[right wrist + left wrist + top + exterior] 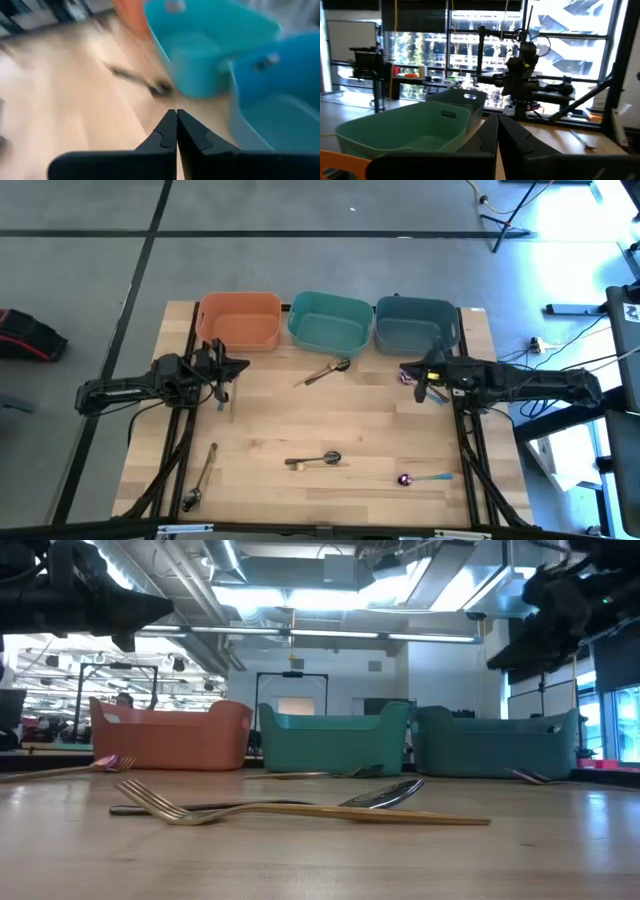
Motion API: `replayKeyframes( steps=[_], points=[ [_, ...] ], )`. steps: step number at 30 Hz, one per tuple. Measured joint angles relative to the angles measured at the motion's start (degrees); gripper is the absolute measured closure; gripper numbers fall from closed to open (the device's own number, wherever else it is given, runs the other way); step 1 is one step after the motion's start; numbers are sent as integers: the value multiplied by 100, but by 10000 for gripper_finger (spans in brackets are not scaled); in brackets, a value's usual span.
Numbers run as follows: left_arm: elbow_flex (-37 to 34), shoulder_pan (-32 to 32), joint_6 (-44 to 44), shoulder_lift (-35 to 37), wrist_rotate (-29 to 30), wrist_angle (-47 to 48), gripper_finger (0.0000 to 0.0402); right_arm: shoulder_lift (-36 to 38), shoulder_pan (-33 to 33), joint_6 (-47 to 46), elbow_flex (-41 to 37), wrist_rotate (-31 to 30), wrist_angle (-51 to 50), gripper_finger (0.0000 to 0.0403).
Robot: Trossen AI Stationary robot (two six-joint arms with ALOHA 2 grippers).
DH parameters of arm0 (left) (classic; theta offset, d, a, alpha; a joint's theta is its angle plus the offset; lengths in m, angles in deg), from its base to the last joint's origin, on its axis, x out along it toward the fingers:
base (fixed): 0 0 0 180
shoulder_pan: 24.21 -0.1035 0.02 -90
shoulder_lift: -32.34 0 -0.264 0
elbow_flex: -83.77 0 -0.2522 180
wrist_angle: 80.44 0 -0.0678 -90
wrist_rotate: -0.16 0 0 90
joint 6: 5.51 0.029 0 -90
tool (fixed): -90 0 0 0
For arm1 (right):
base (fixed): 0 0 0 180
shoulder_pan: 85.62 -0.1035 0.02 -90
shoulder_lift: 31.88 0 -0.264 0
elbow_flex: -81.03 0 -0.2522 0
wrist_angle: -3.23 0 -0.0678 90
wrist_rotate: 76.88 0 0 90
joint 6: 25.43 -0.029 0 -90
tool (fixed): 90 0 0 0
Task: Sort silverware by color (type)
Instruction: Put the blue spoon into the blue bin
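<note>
Silverware lies scattered on the wooden table. A dark spoon with a gold piece [326, 370] rests before the teal bin. A gold fork crossing a dark spoon [314, 461] lies near the front, and shows close up in the low view [300, 808]. A purple-blue spoon [424, 477] is front right, a slim spoon [201, 477] front left, and a thin piece [232, 404] lies beside my left gripper. Purple-blue pieces [432, 393] lie under my right gripper. My left gripper [238, 367] [497, 125] and right gripper [407, 370] [176, 117] hover above the table, both shut and holding nothing.
Three bins stand in a row along the far edge: orange [240, 320], teal [330, 323] and blue-grey [417, 325]. The teal bin's rim [400, 122] shows near in the left wrist view. Bare wood [350, 415] spreads between the two arms.
</note>
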Motion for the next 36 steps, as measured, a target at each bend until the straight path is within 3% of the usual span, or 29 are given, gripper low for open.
replayKeyframes(
  steps=[8,17,21,29,36],
  points=[
    [0,2,-104,0,-194,2,395,-1263,129,-1470,665,-107,-1626,387],
    [0,2,-124,0,-192,4,395,-2645,1041,-1836,890,1294,-2675,266],
    [2,2,-123,0,-190,4,395,-3258,1235,-1732,890,1353,-2616,236],
    [2,2,-121,0,-190,4,395,-4224,1248,-1541,890,1587,-2421,249],
    [2,3,-121,-1,-189,26,395,-4533,1237,-1514,914,1506,-2335,273]
  ],
)
